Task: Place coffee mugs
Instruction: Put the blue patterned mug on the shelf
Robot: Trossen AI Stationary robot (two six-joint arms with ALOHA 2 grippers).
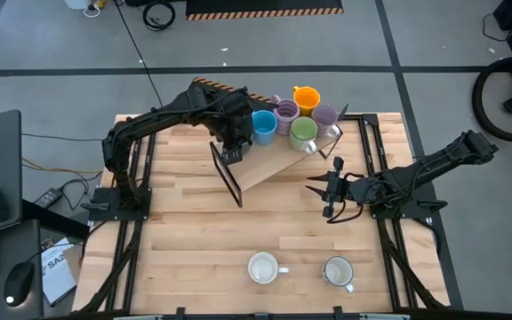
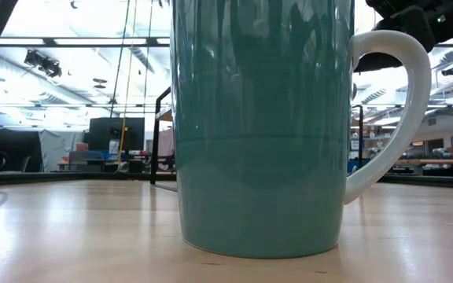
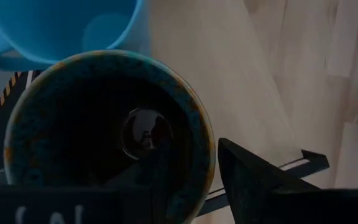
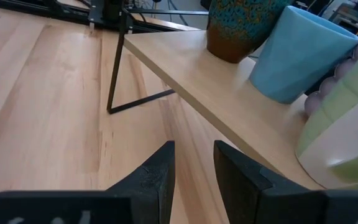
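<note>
Seven mugs show from above, and an eighth sits under my left claw. In the upper middle of the high view a light wooden shelf [image 1: 269, 164] on thin black legs stands on the table [image 1: 194, 240]. Along its far edge sits a tight cluster: a blue mug [image 1: 264, 125], a purple mug [image 1: 286, 112], an orange mug [image 1: 306, 98], a second purple mug [image 1: 325, 116] and a green mug [image 1: 303, 132]. Two white mugs rest on the bare table in the lower middle of that frame, one [image 1: 262, 267] left of the other [image 1: 337, 270], apart from each other and well away from the shelf.

My left claw [image 1: 232, 147] hangs over the left end of the shelf, just left of the blue mug. My left wrist camera looks straight down into a dark speckled mug [image 3: 107, 134] there, standing upright on the shelf beside the blue one. My left fingers [image 3: 253, 171] are partly open and grip nothing.

My right claw [image 1: 325, 194] hovers over the table at centre right, near the right end of the shelf, its fingers [image 4: 151, 177] partly parted with nothing between them.

The low view is filled by one pale teal-looking mug [image 2: 262, 126], its white handle to the right.
</note>
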